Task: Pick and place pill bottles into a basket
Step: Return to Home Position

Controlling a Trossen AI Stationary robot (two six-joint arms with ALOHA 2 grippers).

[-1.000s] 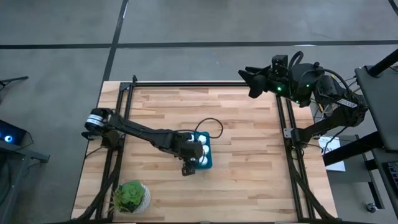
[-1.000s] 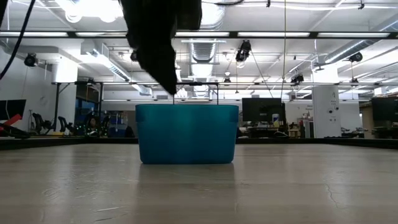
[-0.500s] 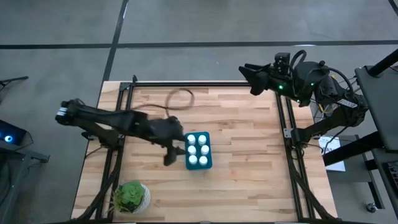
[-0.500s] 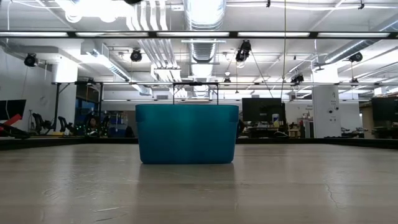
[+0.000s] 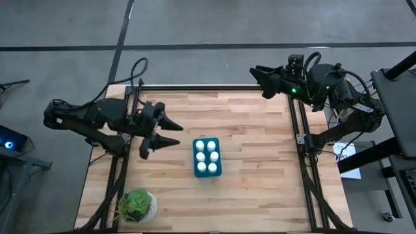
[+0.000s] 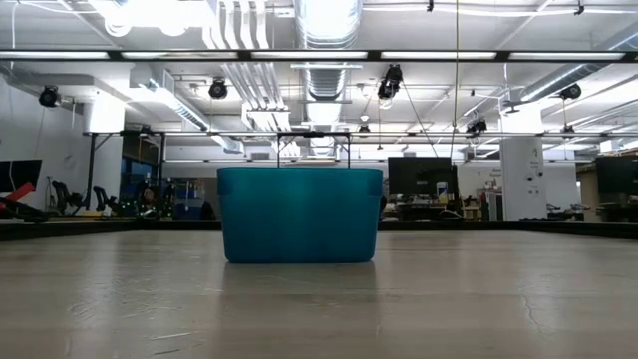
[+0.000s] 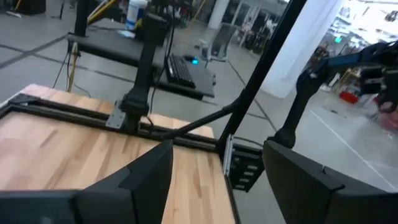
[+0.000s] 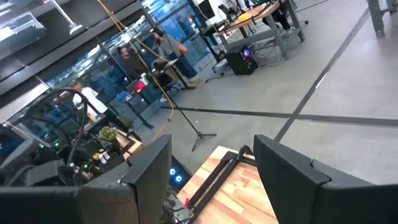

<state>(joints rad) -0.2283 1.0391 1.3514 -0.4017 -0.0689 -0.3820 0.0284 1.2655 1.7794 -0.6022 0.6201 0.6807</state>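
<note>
The teal basket (image 5: pixel 207 157) stands at the table's middle on its flat bottom; it also shows in the low view (image 6: pixel 299 214). Several white pill bottles (image 5: pixel 206 156) stand upright inside it in two rows. My left gripper (image 5: pixel 175 130) is open and empty, raised left of the basket and pointing toward the table's right; its fingers show apart in the left wrist view (image 7: pixel 214 180). My right gripper (image 5: pixel 255 75) is open and empty, held high above the table's far right corner; it also shows in its wrist view (image 8: pixel 211 168).
A round white pot with a green plant (image 5: pixel 137 206) stands at the near left corner. Black frame rails (image 5: pixel 296 130) run along the table's left, right and far edges. Bare wood lies right of the basket. People show in the room beyond (image 8: pixel 161 43).
My left gripper has risen from the basket and drawn back toward the table's left edge, turning level with its fingers pointing right. The basket and its bottles have stayed in place. My right arm has shifted only slightly.
</note>
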